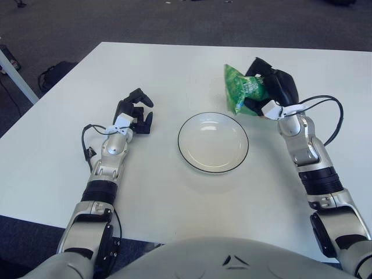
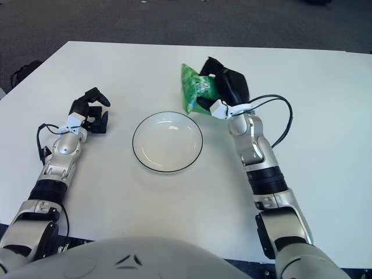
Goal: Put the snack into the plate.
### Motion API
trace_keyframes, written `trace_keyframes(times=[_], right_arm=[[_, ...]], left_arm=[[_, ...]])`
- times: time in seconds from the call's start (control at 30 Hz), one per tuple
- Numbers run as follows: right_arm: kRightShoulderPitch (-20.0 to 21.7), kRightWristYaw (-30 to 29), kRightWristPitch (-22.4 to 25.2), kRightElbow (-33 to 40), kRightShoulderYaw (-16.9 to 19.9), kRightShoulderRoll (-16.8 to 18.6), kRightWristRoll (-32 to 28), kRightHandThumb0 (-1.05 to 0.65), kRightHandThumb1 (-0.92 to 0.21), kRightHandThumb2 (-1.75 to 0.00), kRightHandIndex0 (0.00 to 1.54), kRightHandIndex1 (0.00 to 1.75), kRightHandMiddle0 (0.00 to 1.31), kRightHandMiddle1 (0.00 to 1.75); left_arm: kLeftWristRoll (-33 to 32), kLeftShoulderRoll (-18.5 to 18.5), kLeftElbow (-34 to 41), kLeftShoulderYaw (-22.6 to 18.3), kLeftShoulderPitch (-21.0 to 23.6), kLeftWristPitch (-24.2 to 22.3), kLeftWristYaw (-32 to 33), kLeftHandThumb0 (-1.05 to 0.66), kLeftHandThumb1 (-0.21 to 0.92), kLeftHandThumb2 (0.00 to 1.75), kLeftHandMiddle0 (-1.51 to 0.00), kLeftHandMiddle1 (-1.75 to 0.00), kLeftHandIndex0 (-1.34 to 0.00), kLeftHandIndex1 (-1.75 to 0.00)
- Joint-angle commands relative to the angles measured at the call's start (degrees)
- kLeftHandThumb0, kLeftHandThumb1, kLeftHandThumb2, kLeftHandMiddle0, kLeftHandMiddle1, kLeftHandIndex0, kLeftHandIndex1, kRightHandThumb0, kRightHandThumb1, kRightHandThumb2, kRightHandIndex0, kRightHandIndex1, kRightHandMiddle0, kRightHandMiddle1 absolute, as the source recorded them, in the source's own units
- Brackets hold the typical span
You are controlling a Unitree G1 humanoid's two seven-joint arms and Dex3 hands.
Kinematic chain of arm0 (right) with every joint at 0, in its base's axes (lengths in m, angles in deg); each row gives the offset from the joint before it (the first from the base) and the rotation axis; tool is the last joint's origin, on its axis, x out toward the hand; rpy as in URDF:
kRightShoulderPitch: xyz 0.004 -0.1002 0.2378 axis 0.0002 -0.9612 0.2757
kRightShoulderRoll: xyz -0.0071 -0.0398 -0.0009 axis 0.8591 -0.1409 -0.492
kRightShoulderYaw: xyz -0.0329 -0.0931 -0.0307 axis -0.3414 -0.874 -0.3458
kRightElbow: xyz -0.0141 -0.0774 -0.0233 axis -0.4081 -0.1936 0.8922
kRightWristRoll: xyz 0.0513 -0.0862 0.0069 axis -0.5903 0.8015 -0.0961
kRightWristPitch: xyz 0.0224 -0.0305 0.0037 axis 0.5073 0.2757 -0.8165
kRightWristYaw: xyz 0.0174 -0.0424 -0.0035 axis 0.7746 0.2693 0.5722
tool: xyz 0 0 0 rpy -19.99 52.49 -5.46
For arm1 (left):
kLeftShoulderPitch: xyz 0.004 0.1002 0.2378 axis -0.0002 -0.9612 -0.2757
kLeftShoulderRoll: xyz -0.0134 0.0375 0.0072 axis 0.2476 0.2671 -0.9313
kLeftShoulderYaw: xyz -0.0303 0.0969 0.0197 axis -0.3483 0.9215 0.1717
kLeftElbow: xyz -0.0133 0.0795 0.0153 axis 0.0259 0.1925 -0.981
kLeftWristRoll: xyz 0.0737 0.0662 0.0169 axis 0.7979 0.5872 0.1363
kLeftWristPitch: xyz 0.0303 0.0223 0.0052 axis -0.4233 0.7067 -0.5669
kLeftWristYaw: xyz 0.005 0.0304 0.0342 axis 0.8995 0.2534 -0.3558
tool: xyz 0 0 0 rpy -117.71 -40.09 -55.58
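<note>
Nearest me, the white plate [image 1: 213, 142] with its dark rim is sitting empty on the white table [image 1: 174, 70], between my two arms. I'm seeing my left hand [image 1: 134, 114] showing left of the plate, fingers curled in and gripping nothing. Farther out, my right hand [image 1: 268, 93] is holding the green snack bag [image 1: 239, 90] tilted up off the table, fingers clamped around it, just beyond the plate's far right edge.
</note>
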Motion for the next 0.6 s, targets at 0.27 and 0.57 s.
trace_keyframes(times=[0.27, 0.57], right_arm=[[7.0, 3.9, -7.3, -0.7, -4.1, 1.6, -0.1, 0.00, -0.01, -1.63, 0.89, 1.61, 0.61, 1.75], [7.8, 12.8, -9.9, 0.8, -5.0, 0.5, -4.9, 0.00, 0.02, -1.66, 0.91, 1.61, 0.64, 1.75]], left_arm=[[0.7, -2.7, -4.3, 1.1, -5.4, -0.5, 0.7, -0.54, 0.19, 1.47, -1.35, -1.75, -0.72, -1.75], [0.3, -3.2, -4.3, 0.9, -5.4, -0.3, 0.6, -0.54, 0.19, 1.48, -1.35, -1.75, -0.72, -1.75]])
